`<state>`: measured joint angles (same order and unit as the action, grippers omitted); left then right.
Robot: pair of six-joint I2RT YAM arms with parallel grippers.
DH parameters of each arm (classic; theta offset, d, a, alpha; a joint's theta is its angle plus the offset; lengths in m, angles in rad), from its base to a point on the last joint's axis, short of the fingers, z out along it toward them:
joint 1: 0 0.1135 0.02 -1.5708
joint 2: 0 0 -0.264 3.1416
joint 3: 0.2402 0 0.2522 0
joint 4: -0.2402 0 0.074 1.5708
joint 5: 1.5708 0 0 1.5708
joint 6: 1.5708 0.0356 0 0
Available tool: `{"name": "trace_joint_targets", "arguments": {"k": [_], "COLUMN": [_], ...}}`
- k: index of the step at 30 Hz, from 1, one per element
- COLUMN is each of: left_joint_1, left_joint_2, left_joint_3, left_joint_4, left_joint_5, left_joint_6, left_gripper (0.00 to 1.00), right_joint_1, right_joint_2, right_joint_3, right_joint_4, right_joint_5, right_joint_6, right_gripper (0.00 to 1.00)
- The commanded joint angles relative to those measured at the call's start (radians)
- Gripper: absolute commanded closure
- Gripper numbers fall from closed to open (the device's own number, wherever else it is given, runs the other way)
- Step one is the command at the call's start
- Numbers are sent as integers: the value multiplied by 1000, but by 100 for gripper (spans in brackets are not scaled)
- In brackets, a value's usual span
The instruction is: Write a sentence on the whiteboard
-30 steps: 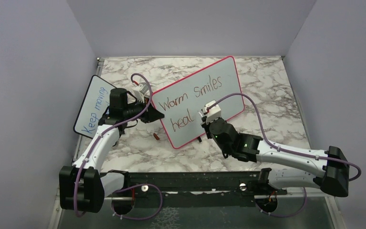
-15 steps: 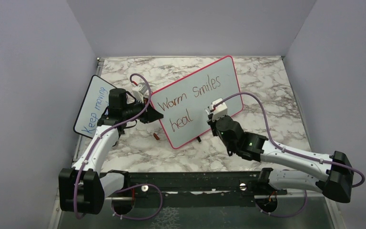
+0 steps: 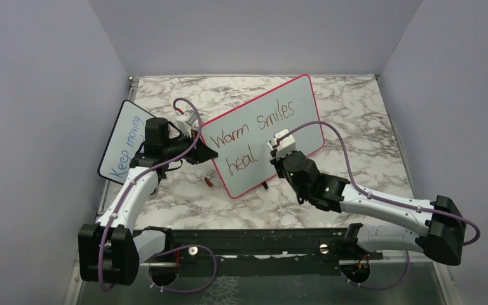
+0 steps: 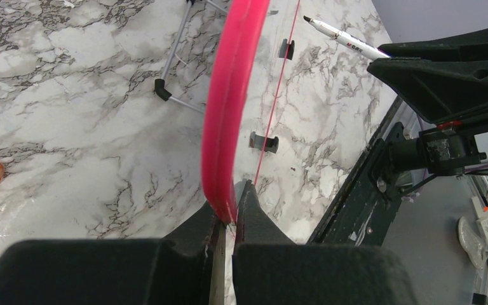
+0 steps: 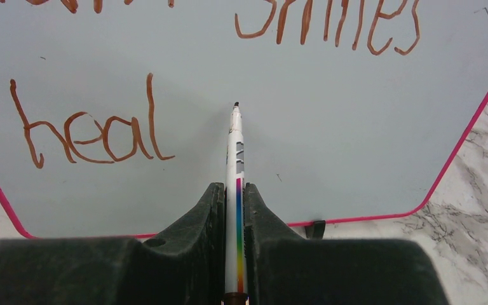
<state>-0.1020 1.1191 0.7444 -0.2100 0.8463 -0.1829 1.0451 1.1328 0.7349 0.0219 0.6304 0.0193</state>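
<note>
The whiteboard [image 3: 305,117] stands propped at a tilt mid-counter [image 3: 368,108], long side running near-left to far-right, face toward the arms. The sentence [image 3: 254,127] so far reads "Warm smiles" up top and "heal" underneath, in red-brown. The right tool [image 5: 234,197] is squeezed tight on a white marker [image 5: 236,159], tip aimed at the board just right of "heal", can't tell if it's touching. The left tool [image 4: 229,216] pinches the board's pink edge. A smaller board [image 3: 124,140] with blue writing sits left of it, and a brown cap [image 3: 209,182] lies nearby.
</note>
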Motion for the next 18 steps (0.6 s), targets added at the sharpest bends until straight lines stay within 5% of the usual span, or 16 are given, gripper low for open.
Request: {"name": "trace_joint_targets", "arguments": {"k": [1, 18], "left_joint_1": [28, 28], "left_joint_2": [11, 11], "left_joint_3": [-11, -11], "left_joint_4": [-37, -37], "left_joint_5": [-156, -156], "left_joint_6": [92, 92], "left_gripper": [100, 100], "right_joint_1": [-9, -36], "right_joint_2": [19, 62], "right_joint_3": [46, 64], "right_joint_4": [61, 35], "right_joint_5": [-38, -71], "right_joint_6": [-39, -22], "right_gripper": [100, 99]}}
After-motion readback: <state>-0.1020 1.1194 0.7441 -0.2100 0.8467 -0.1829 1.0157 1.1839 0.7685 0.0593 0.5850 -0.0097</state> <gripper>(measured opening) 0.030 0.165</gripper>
